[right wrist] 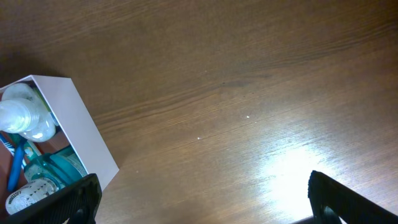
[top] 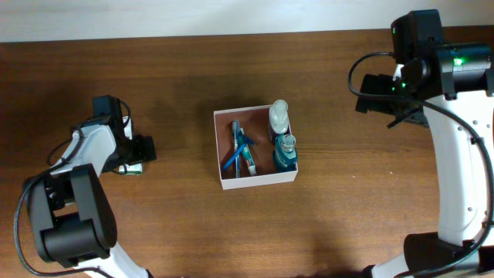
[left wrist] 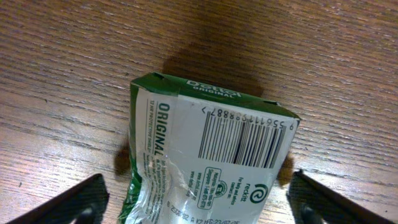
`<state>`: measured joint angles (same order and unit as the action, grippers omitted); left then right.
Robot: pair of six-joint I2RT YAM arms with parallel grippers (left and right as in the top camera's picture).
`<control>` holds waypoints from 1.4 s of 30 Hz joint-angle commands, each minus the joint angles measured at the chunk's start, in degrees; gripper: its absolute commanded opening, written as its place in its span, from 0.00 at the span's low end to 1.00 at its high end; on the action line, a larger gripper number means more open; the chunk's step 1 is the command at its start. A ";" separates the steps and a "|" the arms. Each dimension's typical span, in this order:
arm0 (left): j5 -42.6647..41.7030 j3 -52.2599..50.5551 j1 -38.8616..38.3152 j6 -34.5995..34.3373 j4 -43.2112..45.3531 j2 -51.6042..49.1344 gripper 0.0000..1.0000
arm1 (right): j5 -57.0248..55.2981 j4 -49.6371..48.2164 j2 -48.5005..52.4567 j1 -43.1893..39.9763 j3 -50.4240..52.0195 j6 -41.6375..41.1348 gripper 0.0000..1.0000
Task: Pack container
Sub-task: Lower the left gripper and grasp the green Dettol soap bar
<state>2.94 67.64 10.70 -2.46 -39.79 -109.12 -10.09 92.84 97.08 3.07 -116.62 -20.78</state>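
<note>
The container (top: 257, 181), a square white box with a reddish-brown inside, sits at the table's middle. In it lie a blue toothbrush (top: 235, 153), a clear bottle (top: 279, 117) and a teal bottle (top: 285, 152). Its corner also shows in the right wrist view (right wrist: 81, 130). A small green and white packet (left wrist: 208, 152) lies on the table at the left (top: 133, 167). My left gripper (left wrist: 199, 208) is open, with its fingers on either side of the packet. My right gripper (right wrist: 202, 205) is open and empty above bare table, right of the container.
The brown wooden table (top: 347, 224) spreads all round the container. A pale wall runs along the table's far edge (top: 193, 15).
</note>
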 commanded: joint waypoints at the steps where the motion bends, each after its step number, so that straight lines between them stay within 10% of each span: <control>1: -0.85 -0.55 0.35 0.81 -0.07 -0.81 0.79 | -0.92 -0.04 -0.07 -0.20 -0.39 -0.02 0.98; 12: -0.85 -1.40 0.35 0.79 0.15 -0.83 0.69 | -0.92 -0.04 -0.07 -0.20 -0.39 -0.02 0.98; 22: -3.21 -1.11 0.35 0.76 0.37 -0.81 0.38 | -0.92 -0.04 -0.07 -0.20 -0.39 -0.02 0.98; 42: -9.99 2.93 -0.11 -1.18 -3.96 12.15 0.31 | -0.92 -0.04 -0.07 -0.20 -0.39 -0.02 0.98</control>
<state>-2.26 68.64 10.74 -2.83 -43.55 -101.91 -10.09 92.84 97.08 3.07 -116.62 -20.82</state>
